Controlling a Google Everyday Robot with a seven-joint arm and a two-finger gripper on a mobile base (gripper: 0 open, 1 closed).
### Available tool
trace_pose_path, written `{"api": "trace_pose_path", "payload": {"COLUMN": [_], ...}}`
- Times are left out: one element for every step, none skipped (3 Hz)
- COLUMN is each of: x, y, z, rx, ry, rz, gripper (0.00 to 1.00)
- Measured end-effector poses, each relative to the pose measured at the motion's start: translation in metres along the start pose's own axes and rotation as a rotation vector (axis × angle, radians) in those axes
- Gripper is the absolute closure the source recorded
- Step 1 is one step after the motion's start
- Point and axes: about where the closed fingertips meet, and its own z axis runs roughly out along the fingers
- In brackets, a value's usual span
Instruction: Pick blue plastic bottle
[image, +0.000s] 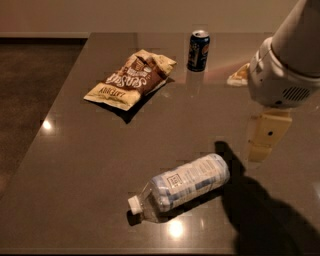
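The blue plastic bottle (182, 186) lies on its side on the dark table (90, 165), near the front edge. It is clear with a pale blue-and-white label. Its white cap (134, 204) points to the front left. My gripper (265, 137) hangs from the white arm at the right. It is above the table, to the right of the bottle's base and a little behind it, apart from it. It holds nothing that I can see. Its shadow falls on the table just right of the bottle.
A brown and yellow chip bag (132, 80) lies at the back left. A dark blue soda can (198, 51) stands upright at the back. The small pale thing partly hidden behind the arm is my gripper's other finger. The table's left edge drops to dark floor (30, 75).
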Motion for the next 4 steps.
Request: {"api": "trace_pose_path", "payload": {"x": [-0.021,-0.036,-0.044,-0.048], "y": [0.018,0.038,0.051,0.060], "z": [0.017,0.033,0.048,0.060], "rx": [-0.064,-0.131,-0.180,-0.217], "ry": [-0.019,-0.030,-0.030,-0.024], "rz": [-0.082,-0.147,-0.179,-0.198], "gripper": [0.00,0.00,0.00,0.00]}}
